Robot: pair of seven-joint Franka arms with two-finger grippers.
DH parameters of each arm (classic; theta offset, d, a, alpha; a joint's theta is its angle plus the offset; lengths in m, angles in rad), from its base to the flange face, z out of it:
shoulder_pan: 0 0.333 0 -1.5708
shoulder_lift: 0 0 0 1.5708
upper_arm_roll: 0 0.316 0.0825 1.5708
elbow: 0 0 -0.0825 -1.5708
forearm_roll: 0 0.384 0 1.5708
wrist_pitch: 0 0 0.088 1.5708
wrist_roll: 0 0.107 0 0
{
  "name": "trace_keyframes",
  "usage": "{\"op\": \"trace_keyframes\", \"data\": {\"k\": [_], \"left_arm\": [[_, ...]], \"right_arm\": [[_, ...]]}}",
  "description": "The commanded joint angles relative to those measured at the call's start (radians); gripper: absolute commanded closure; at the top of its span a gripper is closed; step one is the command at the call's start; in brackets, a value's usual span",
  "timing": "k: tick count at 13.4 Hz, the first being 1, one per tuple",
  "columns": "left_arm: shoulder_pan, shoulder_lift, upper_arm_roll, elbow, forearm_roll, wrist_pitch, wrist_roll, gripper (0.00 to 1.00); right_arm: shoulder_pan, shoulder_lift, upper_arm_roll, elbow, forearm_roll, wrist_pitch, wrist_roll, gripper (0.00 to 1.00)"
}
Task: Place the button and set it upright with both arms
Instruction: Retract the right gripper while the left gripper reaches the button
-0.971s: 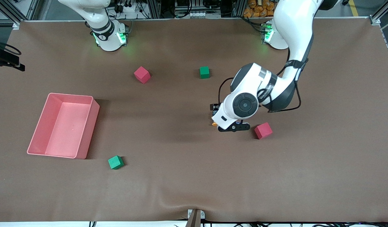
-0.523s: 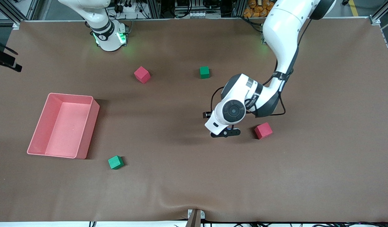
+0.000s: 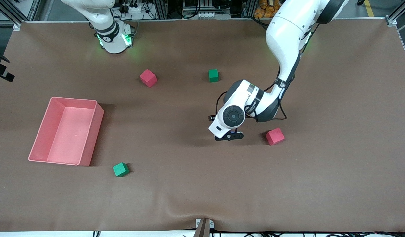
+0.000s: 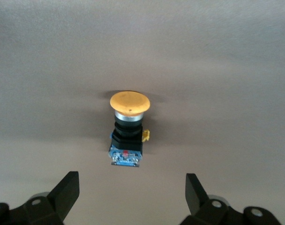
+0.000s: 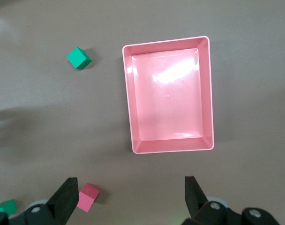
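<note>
The button point(image 4: 128, 133) was seen lying on its side on the brown table point(image 3: 189, 184), near a red cube point(image 3: 275, 136), with the left gripper point(image 4: 129, 197) held over it, jaws spread wide and empty. The right gripper point(image 5: 128, 199), likewise open and holding nothing, was kept high over a pink tray point(image 5: 168, 101), its arm waiting.

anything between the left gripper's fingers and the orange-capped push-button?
Nothing. In the left wrist view only bare brown table mat lies between the open left gripper and the orange-capped push-button with black body.
</note>
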Motion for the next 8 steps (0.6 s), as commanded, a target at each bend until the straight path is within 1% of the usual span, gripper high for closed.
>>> {"op": "trace_keyframes", "data": {"k": [1,4,5,8], "left_arm": [[0.014,-0.007,0.007,-0.037,0.01,0.022,0.065,0.0],[0.04,0.004,0.007,-0.041,0.008,0.021,0.128,0.0],[0.043,0.01,0.007,-0.043,-0.001,0.021,0.131,0.0],[0.031,0.047,0.007,-0.031,-0.013,0.039,0.106,0.02]], "right_arm": [[0.008,-0.004,0.017,0.006,-0.025,0.005,0.014,0.0],[0.036,-0.004,0.018,0.006,-0.037,0.002,0.011,0.0],[0.038,-0.004,0.018,0.006,-0.054,0.002,0.01,0.0],[0.041,-0.004,0.02,0.018,-0.063,-0.01,0.002,0.0]]}}
